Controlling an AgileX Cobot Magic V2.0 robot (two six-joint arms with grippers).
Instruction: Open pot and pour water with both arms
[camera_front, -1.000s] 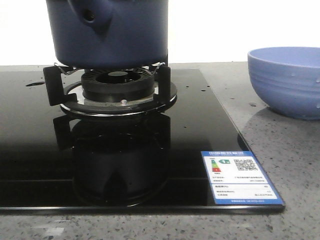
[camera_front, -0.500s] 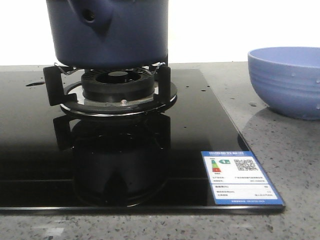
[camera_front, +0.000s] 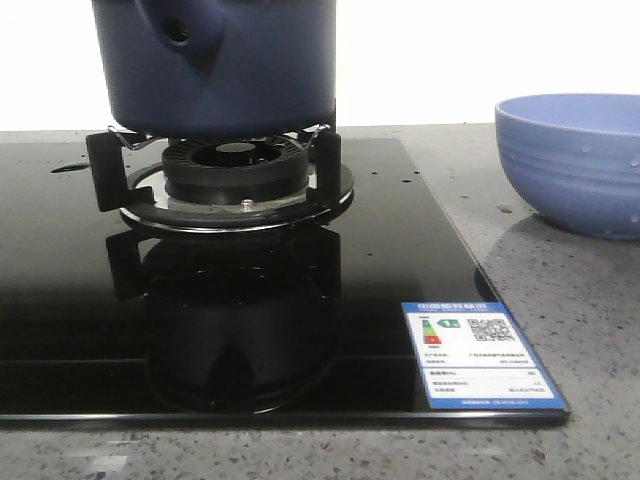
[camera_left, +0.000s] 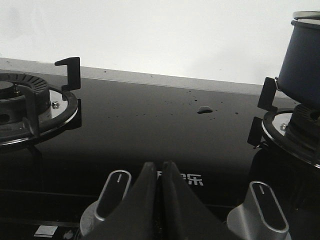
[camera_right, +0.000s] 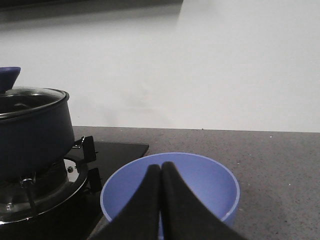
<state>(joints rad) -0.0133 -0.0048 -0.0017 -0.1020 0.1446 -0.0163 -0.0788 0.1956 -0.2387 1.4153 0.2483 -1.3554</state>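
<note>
Lidded pot on the burner, bowl beside the hob, both grippers closed and holding nothing.

The left gripper (camera_left: 161, 167), fingers pressed together, hangs over the glossy black glass hob (camera_front: 400, 250) near its knobs. The dark blue metal pot (camera_front: 225, 65) sits on the right burner with its glass lid (camera_right: 25, 97) on, and the pale blue ceramic bowl (camera_front: 575, 160) stands on the grey counter, water droplets around. The right gripper (camera_right: 161, 172), fingers also pressed together, hangs in front of the bowl. This fits lid never lifted or lid replaced after pouring.

One pot (camera_front: 220, 65), one lid (camera_right: 20, 95), one bowl (camera_front: 570, 160), two burners (camera_front: 235, 170) (camera_left: 20, 107), two knobs (camera_left: 107, 200) (camera_left: 260, 212), one label (camera_front: 480, 352), two claws (camera_left: 161, 172) (camera_right: 161, 172).
</note>
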